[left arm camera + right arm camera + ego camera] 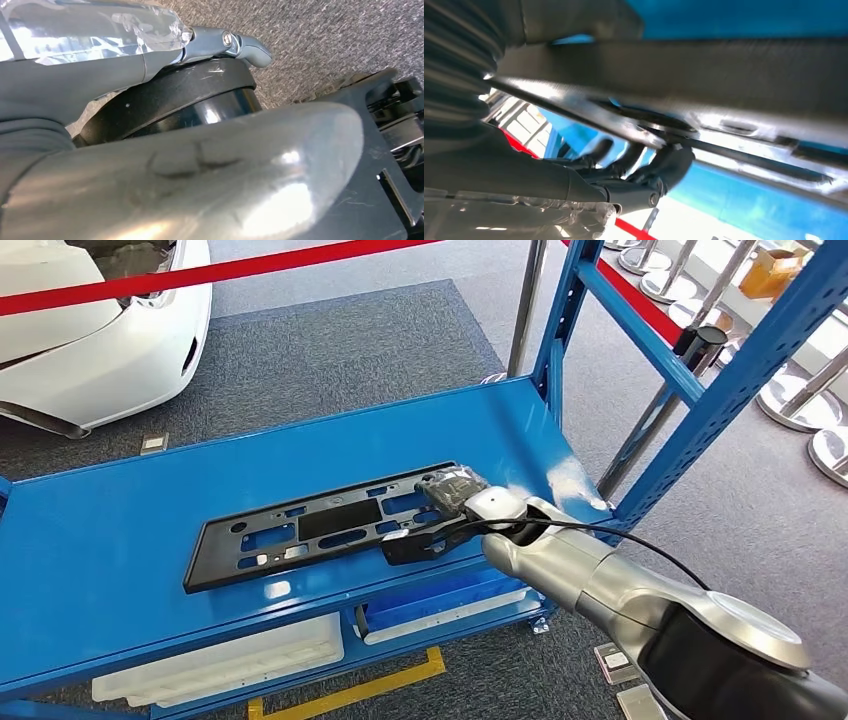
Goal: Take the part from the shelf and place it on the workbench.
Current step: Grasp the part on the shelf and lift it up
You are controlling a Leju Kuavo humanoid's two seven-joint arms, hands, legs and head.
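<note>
Right arm: the silver arm comes in from the lower right of the head view and reaches forward and left over the front edge of the blue shelf [110,540], forearm slanting down toward the part.
Right robot hand [450,502]: it sits at the right end of the part, wrist cover up and dark fingers pointing left. In the right wrist view the right robot hand [634,172] has its dark fingers [669,167] curled up against the edge of the flat dark panel, the thick thumb lying alongside. The fingers touch the part and clamp it.
Part [300,525]: a long, flat black plastic panel with several rectangular cut-outs, lying flat on the blue shelf, running from left to right and slightly away at its right end. In the right wrist view the part [724,85] crosses as a broad grey-black band with blue shelf behind it.
Left robot hand [235,45]: it hangs over grey carpet, a grey fingertip showing past a glossy cover; I cannot tell how far it is open.
Surroundings: a white car [90,330] and a red barrier tape [200,275] lie beyond the shelf; white trays [230,660] sit on the level below.
</note>
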